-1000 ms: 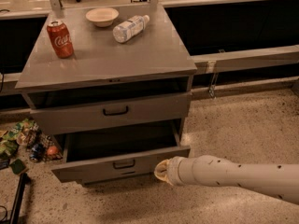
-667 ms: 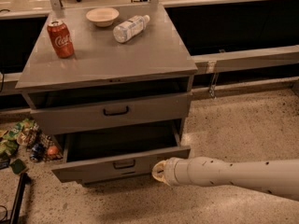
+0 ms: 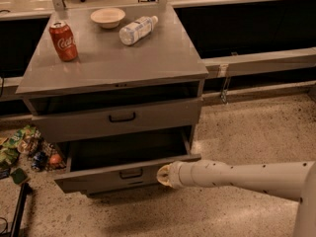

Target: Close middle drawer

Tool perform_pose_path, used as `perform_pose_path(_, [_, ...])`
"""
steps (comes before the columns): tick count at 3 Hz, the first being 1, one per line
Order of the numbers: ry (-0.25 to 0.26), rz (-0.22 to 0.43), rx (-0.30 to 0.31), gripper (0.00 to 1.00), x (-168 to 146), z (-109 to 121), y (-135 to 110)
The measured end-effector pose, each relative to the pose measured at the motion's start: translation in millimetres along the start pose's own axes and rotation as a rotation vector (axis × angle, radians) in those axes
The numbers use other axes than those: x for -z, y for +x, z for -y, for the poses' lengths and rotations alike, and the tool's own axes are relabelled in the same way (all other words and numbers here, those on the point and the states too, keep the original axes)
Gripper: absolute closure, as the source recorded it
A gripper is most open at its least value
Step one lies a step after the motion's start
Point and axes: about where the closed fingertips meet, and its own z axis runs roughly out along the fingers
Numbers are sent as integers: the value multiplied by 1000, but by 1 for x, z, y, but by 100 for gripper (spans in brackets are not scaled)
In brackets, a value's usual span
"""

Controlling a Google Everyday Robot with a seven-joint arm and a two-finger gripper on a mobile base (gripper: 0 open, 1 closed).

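The middle drawer [image 3: 94, 178] is the low, wide grey front with a small dark handle [image 3: 131, 173]. It stands pulled out from the grey cabinet [image 3: 158, 63], and its dark inside shows. My gripper [image 3: 163, 176] is at the tip of the white arm [image 3: 237, 174], which reaches in from the right. It sits at the right part of the drawer's front panel, just right of the handle. The top drawer [image 3: 158, 113] above stands out a little too. The lowest drawer is hidden under the open one.
On the cabinet top stand a red cola can [image 3: 63, 41], a pale bowl [image 3: 107, 17] and a lying plastic bottle [image 3: 137, 29]. Snack bags [image 3: 22, 147] lie on the floor at the cabinet's left. A dark pole [image 3: 19, 209] is at lower left. Speckled floor lies to the right.
My gripper and arm have shifted slightly left and down toward the drawer front. The drawer stands out about as far as before.
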Motion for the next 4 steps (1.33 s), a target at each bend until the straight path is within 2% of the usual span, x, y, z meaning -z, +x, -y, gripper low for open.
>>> perform_pose_path(1, [33, 43, 58, 100, -37, 28, 12])
perform_pose_path(2, [46, 47, 61, 100, -47, 35, 18])
perform_pose_path(4, [133, 32, 108, 100, -97, 81, 31])
